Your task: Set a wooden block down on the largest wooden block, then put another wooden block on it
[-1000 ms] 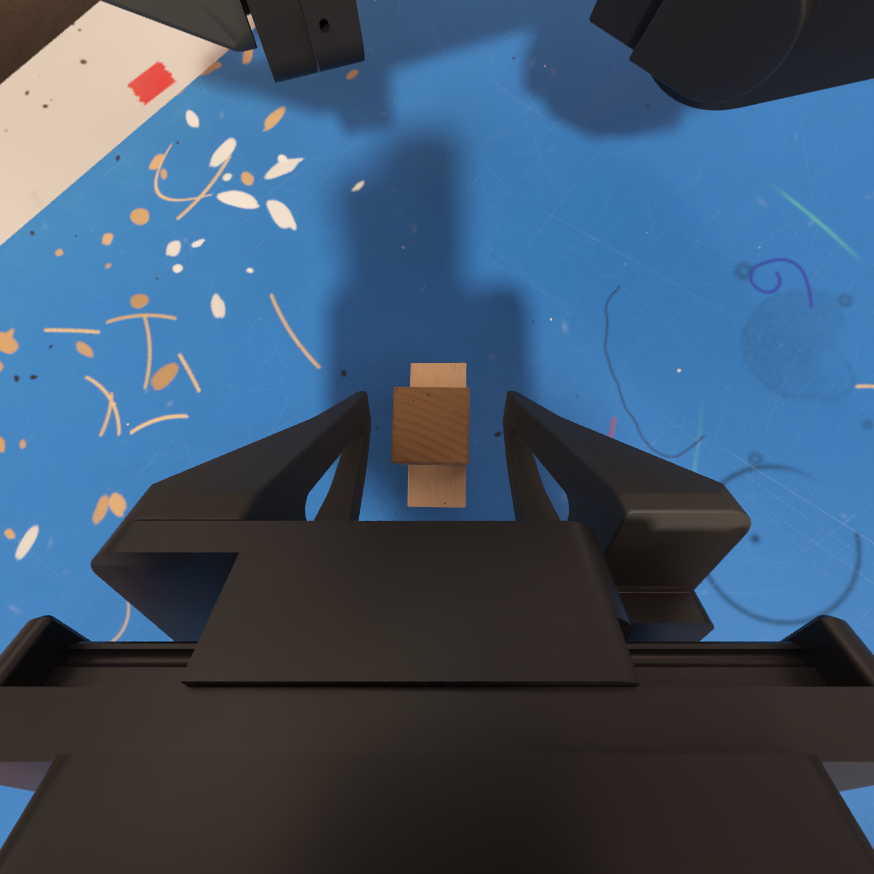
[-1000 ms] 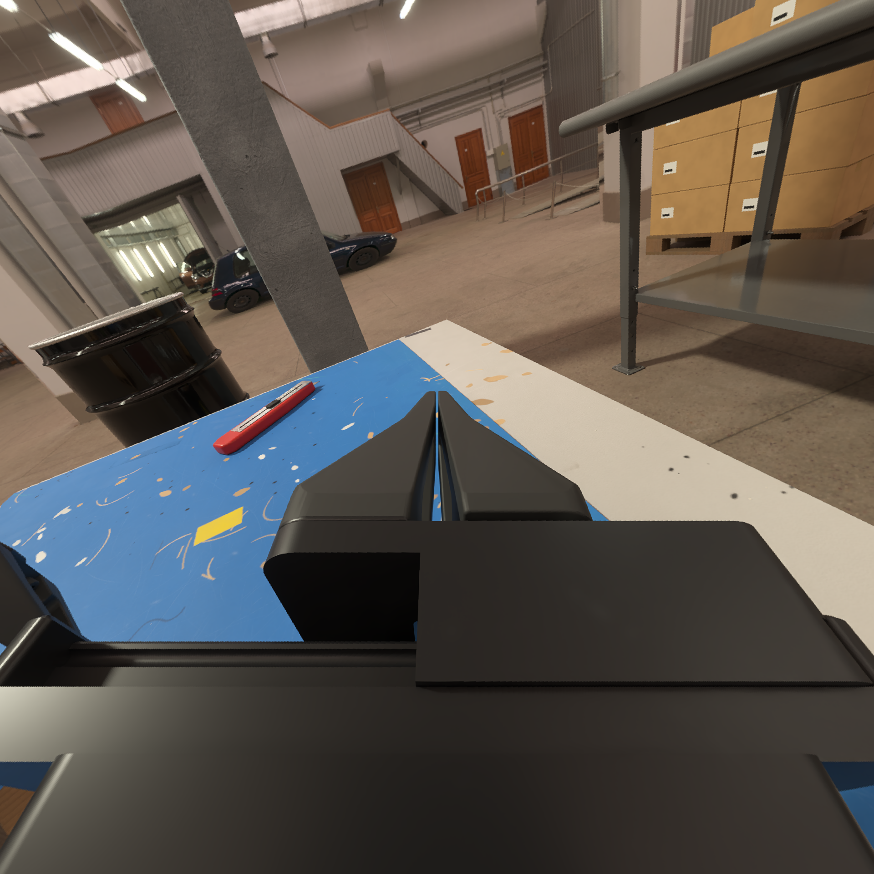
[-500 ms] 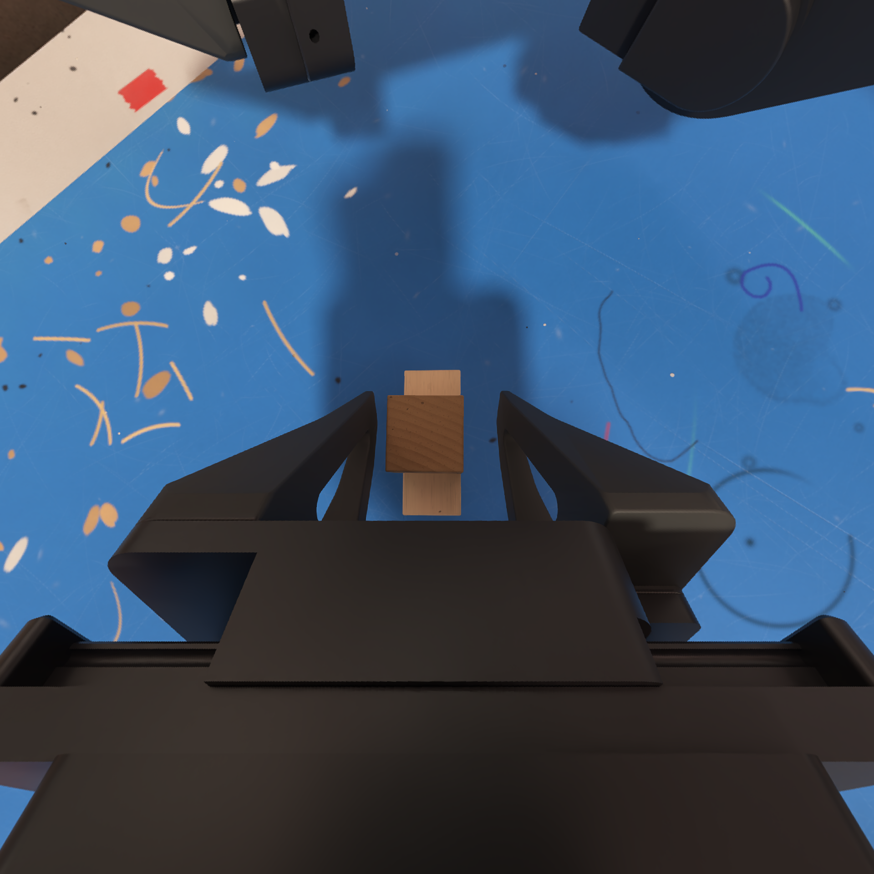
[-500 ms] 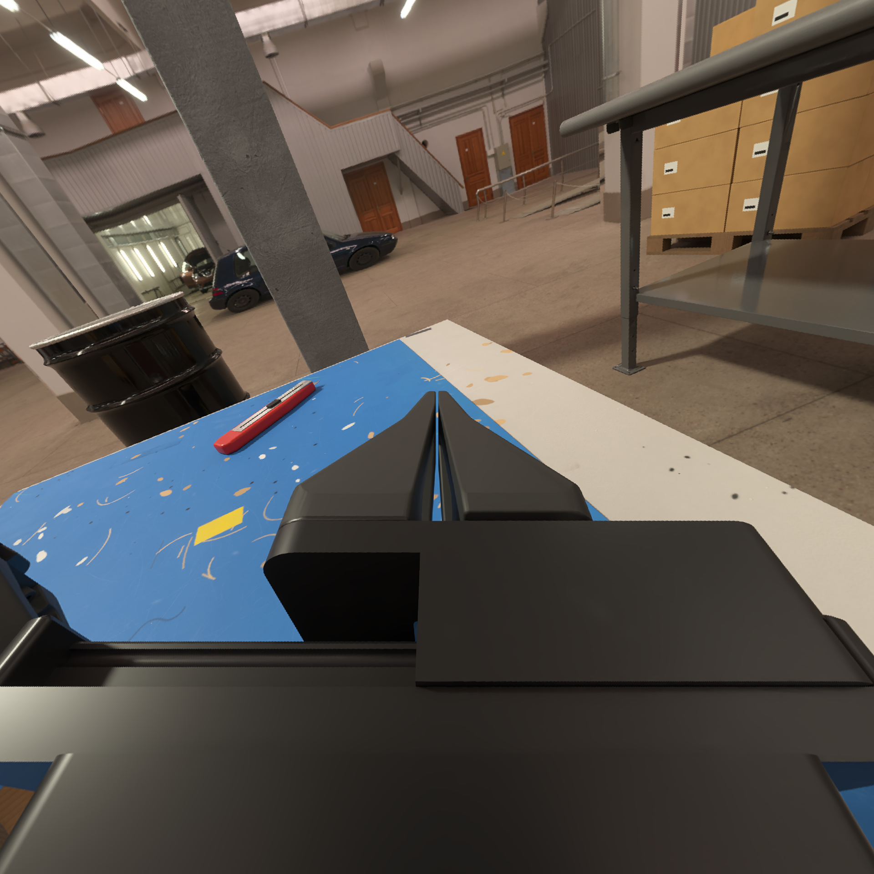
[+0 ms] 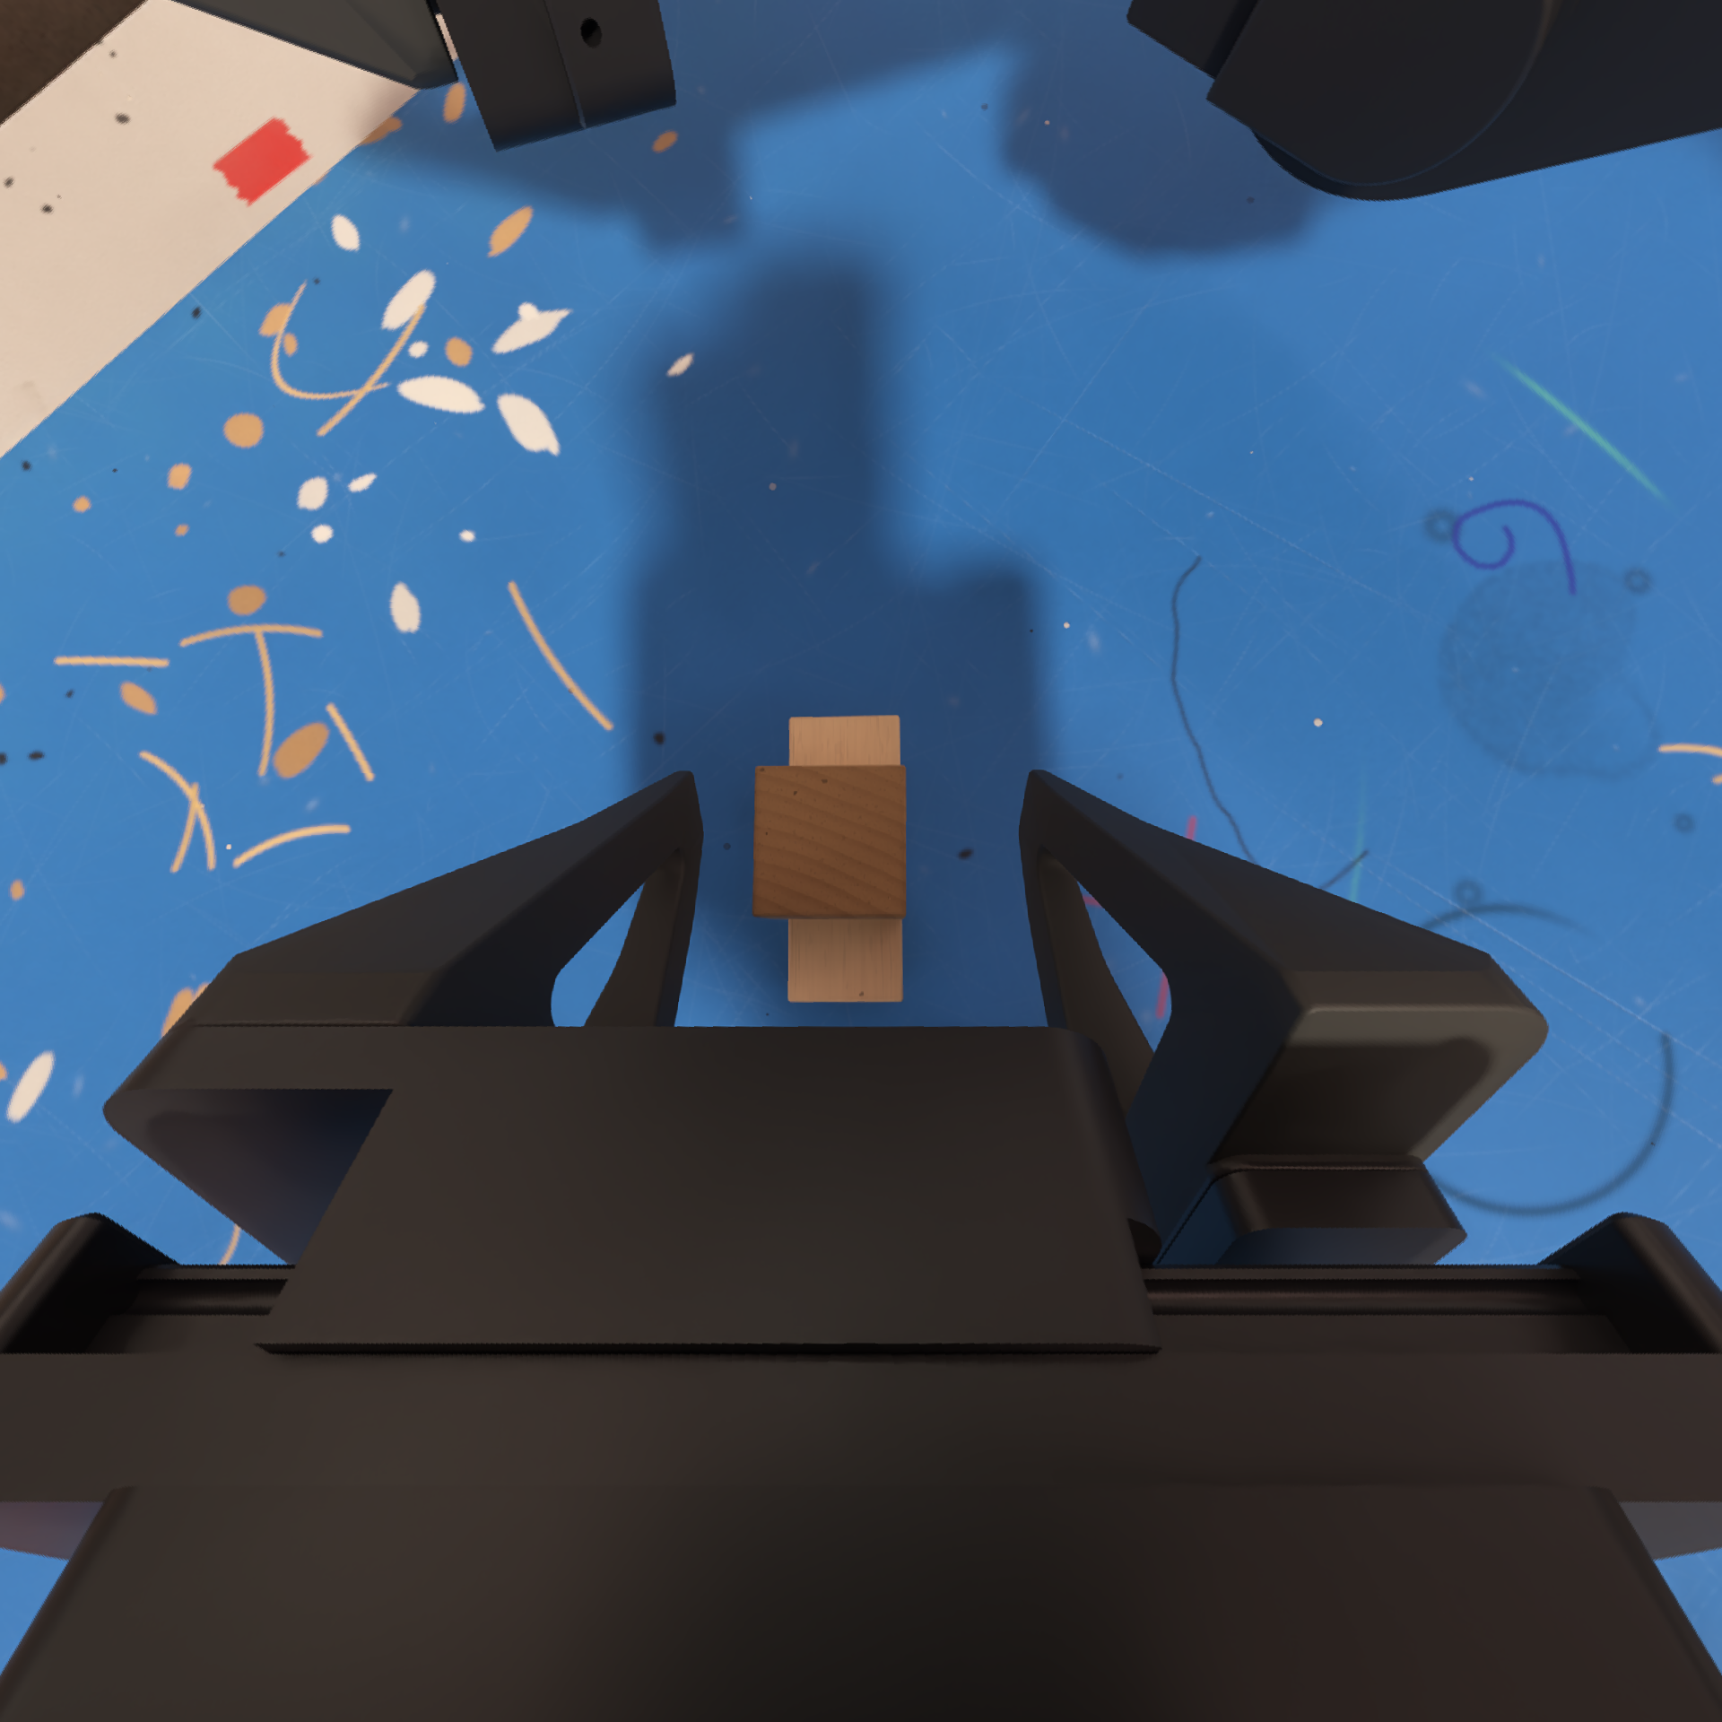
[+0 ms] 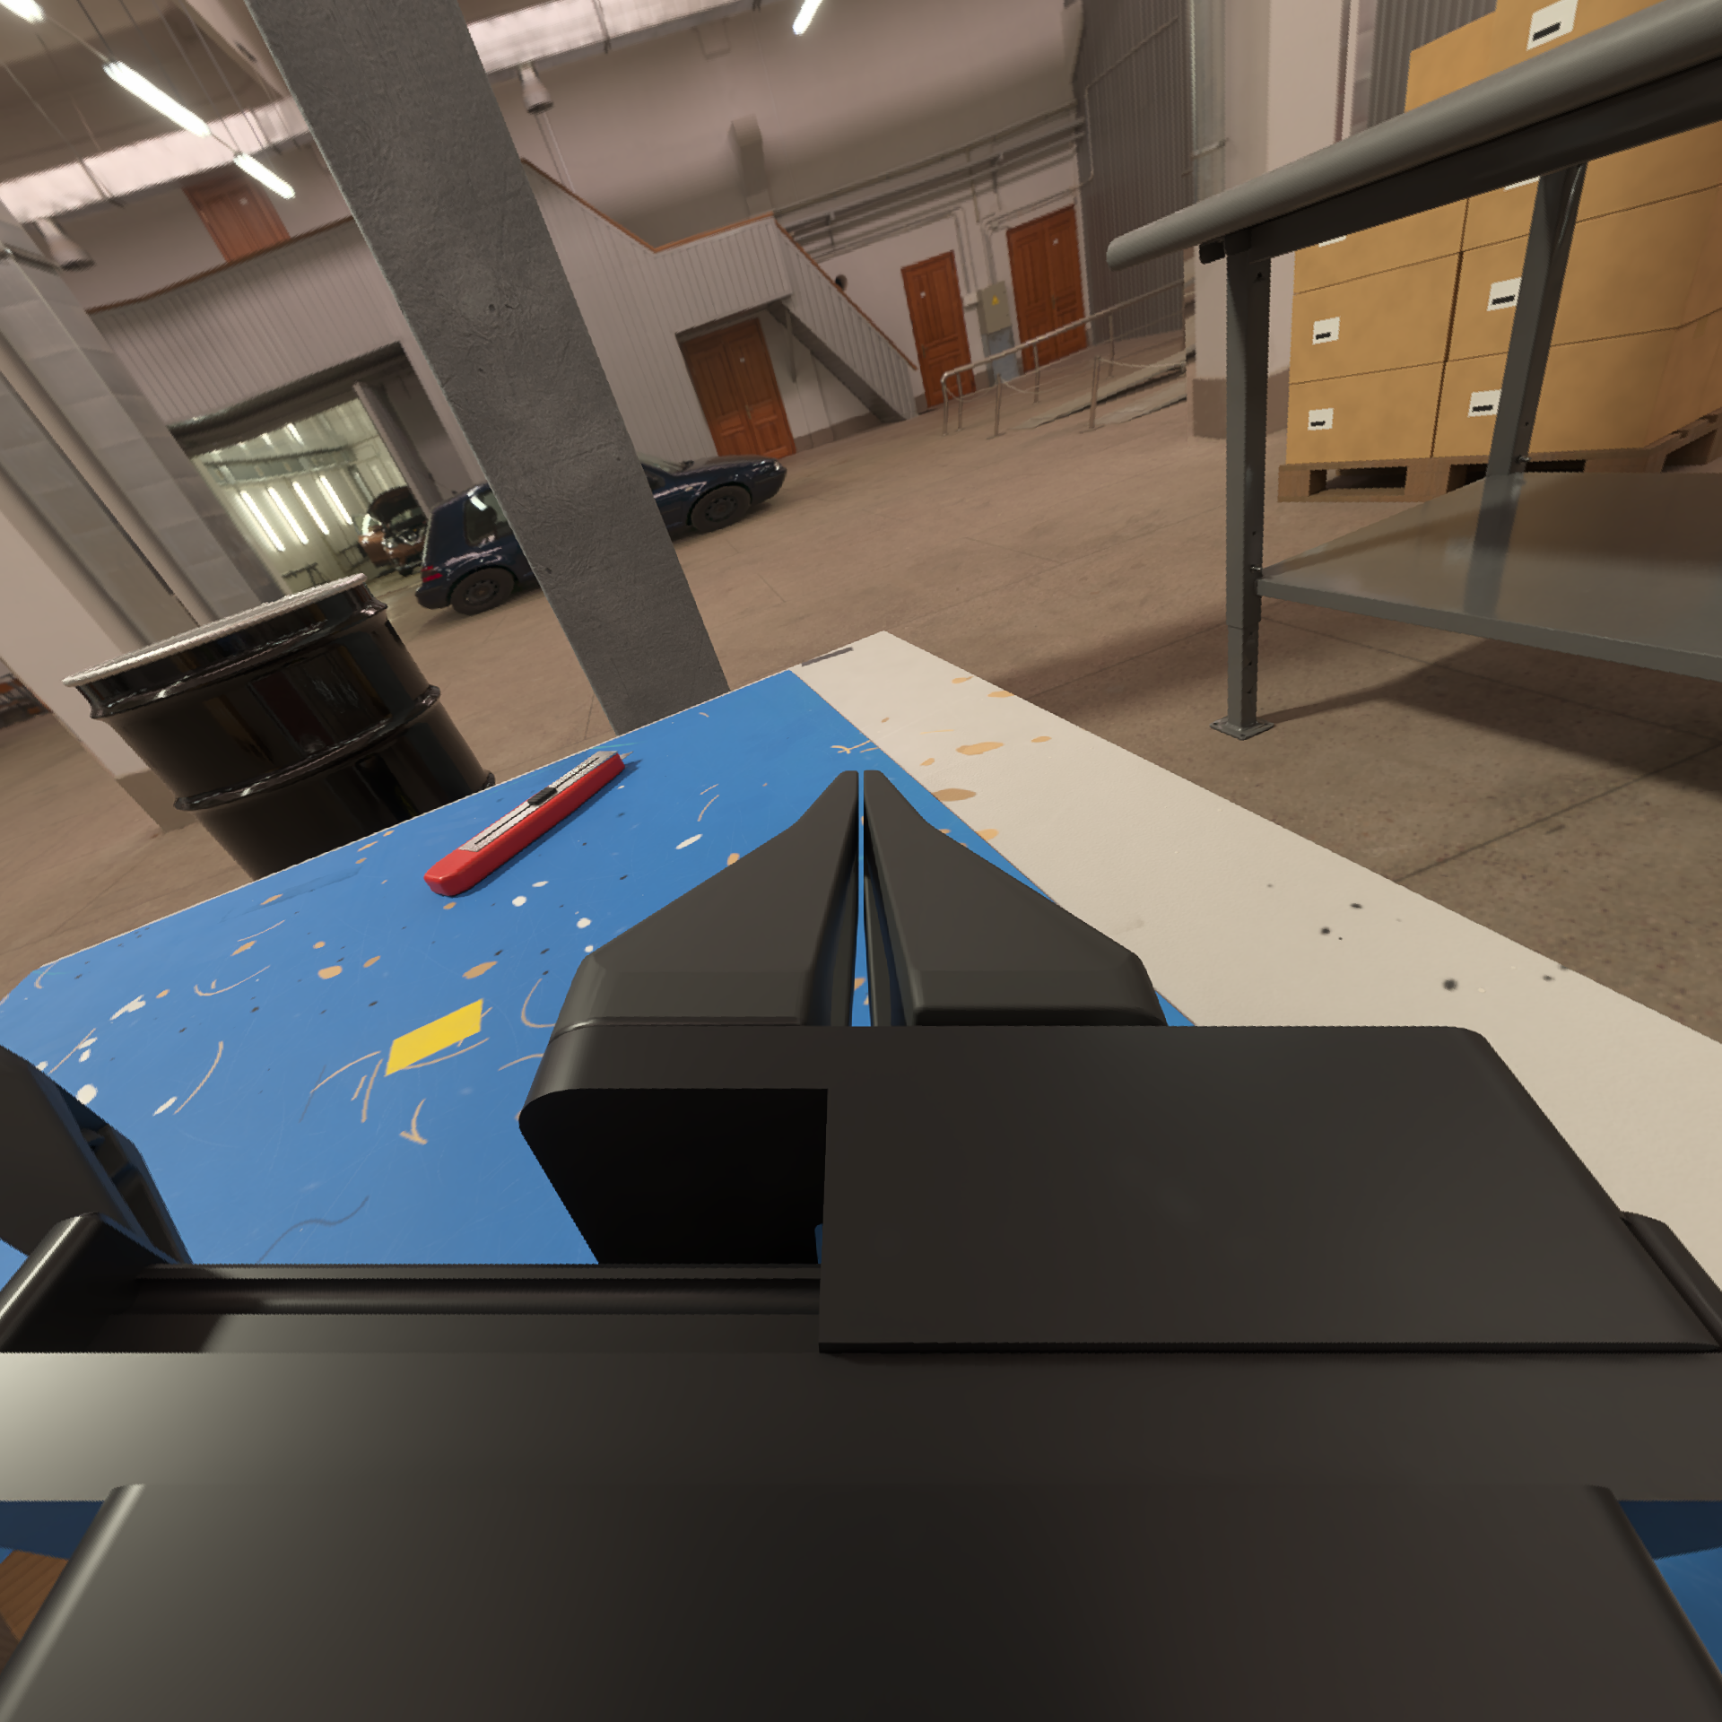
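— Field entry, left arm. Where did your pincer stand?

— My left gripper (image 5: 859, 792) hung above the blue mat (image 5: 1211, 391), pointing straight down. Its jaws were spread wide and held nothing. Between the fingers (image 5: 652, 839), but touching neither, sat the stack: a darker brown block (image 5: 828, 840) lying crosswise on a pale long block (image 5: 844, 960). The pale one showed at both ends beyond the brown one. The brown block sat a little off to one side, slightly overhanging the pale block's edge.

— A third block on top?

— None seen on the stack. Only those two showed in my left wrist view.

— And the other arm?

— My right gripper (image 6: 860, 801) was closed, fingertips pressed together with the thinnest slit between them and nothing in it. It was held over the mat near the white strip of table (image 6: 1211, 895), looking outward across the hall.

— What else lay about?

— A red box cutter (image 6: 525, 822) on the far part of the mat, well apart from the right gripper. A yellow square patch (image 6: 435, 1035) nearer in. A red patch (image 5: 261, 158) on the white strip in the left wrist view. Paint-like flecks and scribbles on the mat. Off the table: a black drum (image 6: 270, 717), a grey pillar (image 6: 522, 391), a metal shelf (image 6: 1491, 559).
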`<action>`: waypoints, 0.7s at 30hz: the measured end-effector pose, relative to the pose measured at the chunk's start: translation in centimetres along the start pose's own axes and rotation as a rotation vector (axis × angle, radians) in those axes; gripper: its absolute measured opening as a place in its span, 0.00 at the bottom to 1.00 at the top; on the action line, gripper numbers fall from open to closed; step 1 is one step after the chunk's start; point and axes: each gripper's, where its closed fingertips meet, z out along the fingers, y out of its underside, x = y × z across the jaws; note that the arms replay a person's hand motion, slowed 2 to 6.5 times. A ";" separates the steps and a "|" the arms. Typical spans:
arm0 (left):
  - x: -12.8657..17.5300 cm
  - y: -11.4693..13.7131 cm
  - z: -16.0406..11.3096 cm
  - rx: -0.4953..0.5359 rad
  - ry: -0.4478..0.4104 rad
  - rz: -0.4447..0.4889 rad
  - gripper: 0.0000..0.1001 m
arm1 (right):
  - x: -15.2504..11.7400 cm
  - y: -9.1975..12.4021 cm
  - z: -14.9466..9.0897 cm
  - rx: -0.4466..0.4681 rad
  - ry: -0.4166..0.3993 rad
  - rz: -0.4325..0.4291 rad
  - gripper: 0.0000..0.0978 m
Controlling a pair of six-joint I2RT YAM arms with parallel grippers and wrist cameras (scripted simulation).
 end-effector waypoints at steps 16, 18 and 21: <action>2.0 2.4 -4.0 0.086 0.090 0.061 0.60 | 0.0 0.1 0.1 -0.002 -0.003 0.008 0.01; 2.3 2.9 -4.2 0.091 0.107 0.068 0.60 | 0.0 0.1 0.1 -0.002 -0.004 0.008 0.01; 2.8 3.7 -4.4 0.095 0.122 0.076 0.59 | 0.0 0.0 0.1 -0.001 -0.006 0.007 0.01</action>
